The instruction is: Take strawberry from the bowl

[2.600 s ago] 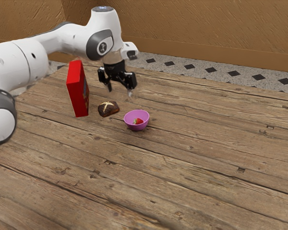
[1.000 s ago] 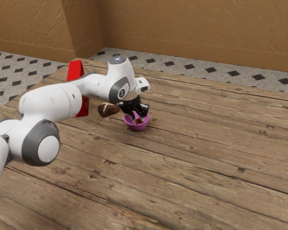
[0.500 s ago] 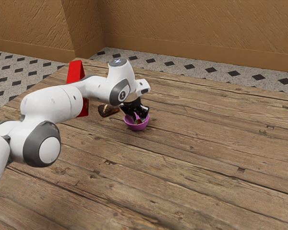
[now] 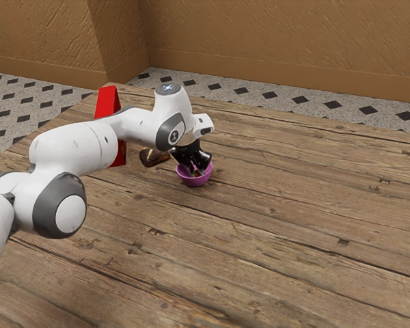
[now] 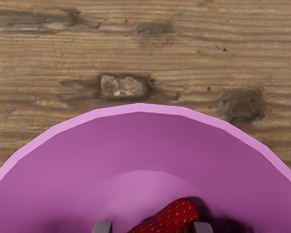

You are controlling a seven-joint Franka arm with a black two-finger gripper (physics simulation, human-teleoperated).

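Note:
Low over the pink bowl (image 4: 194,182) is my gripper (image 4: 197,171), its fingertips reaching down inside the rim. The fingers hide most of the bowl's contents from the side. In the wrist view the bowl (image 5: 136,145) curves around a red strawberry (image 5: 170,218) on its floor. The tips of my gripper (image 5: 153,227) stand apart on either side of the fruit. One tip overlaps the berry's edge, while a strip of pink shows between the visible fruit and the other, so the gripper is open around it.
A dark brown bread-like piece with pale marks (image 4: 150,157) lies beside the bowl, toward the exterior view's left. Behind the arm stands a tall red box (image 4: 108,101). Bare wooden tabletop (image 4: 294,225) stretches toward the exterior view's right and front.
My hand has come down from above the table into the bowl. Over the last half second the arm has barely moved, while the fingers have drawn closer together. Bowl and box have kept their places.

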